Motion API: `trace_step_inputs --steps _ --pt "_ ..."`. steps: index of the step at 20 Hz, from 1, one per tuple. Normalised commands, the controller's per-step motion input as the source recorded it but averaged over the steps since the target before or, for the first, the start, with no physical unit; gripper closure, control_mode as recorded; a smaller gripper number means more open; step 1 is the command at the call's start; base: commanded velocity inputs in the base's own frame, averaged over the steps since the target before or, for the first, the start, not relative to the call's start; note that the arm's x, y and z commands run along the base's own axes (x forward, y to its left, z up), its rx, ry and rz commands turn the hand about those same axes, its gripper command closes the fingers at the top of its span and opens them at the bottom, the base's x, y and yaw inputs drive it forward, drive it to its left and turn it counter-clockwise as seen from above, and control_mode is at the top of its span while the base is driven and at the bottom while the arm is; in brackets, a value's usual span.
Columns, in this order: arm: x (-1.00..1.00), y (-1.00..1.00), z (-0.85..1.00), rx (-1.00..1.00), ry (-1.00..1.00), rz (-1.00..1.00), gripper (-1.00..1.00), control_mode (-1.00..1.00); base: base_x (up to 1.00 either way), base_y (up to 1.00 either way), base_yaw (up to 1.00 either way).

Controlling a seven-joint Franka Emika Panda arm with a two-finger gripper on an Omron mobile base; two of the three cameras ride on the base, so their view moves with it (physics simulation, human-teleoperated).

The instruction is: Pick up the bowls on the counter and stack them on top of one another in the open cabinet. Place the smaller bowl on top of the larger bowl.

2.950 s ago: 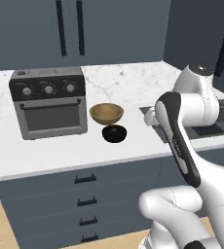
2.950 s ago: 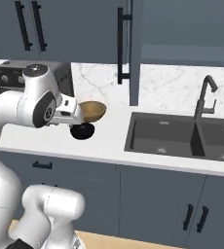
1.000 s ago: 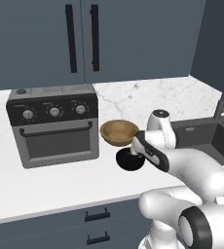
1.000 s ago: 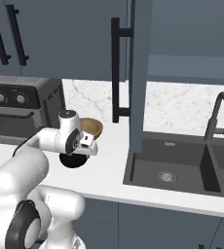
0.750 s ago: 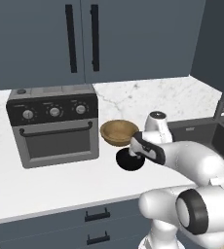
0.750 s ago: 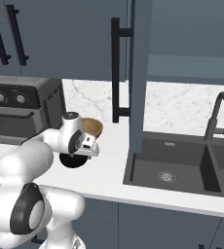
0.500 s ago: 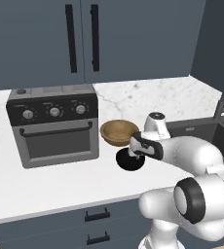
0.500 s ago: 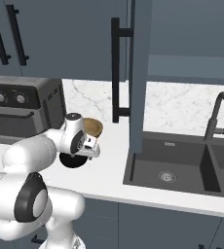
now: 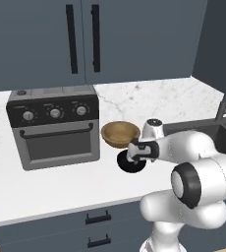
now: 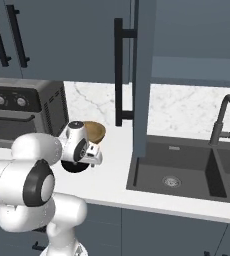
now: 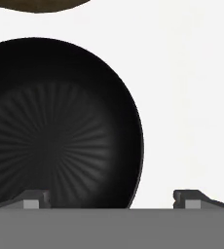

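"Where was the claw (image 11: 111, 198) then?"

"Low over the smaller bowl (image 11: 55, 124), its tips spread wide: one over the bowl's inside, the other outside, over the bare bench (image 11: 192, 97). Released, nothing in it."

"So it meant to take the rim?"

"I judged so. Done well, it would drop straight down, keep that rim between the tips, then close gently so the shallow bowl didn't skid."

"And the larger bowl?"

"The larger bowl (image 9: 120, 134) sat just behind the black one, beside the toaster oven (image 9: 53, 125), and looked empty. The black one held nothing either."

"The open cabinet?"

"Further back and up, the open cabinet (image 10: 197, 37) stood above the sink (image 10: 187, 172), door swung out; I couldn't see anything inside."
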Motion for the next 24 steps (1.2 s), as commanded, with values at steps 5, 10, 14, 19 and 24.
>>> trace_step_inputs --steps 5,10,14,19,24 --pt "0.27 0.04 -0.28 0.00 0.00 0.00 -1.00 -1.00 0.00 0.00 0.00" --pt "0.18 0.00 -0.21 0.01 0.00 0.00 1.00 -1.00 0.00 0.00 0.00" --pt "0.00 0.00 0.00 0.00 0.00 0.00 1.00 -1.00 0.00 0.00 0.00" --pt "0.00 0.00 0.04 0.00 0.00 0.00 1.00 -1.00 0.00 0.00 0.00" --pt "-0.04 0.00 0.49 0.00 -0.05 -0.04 1.00 -1.00 0.00 0.00 0.00"
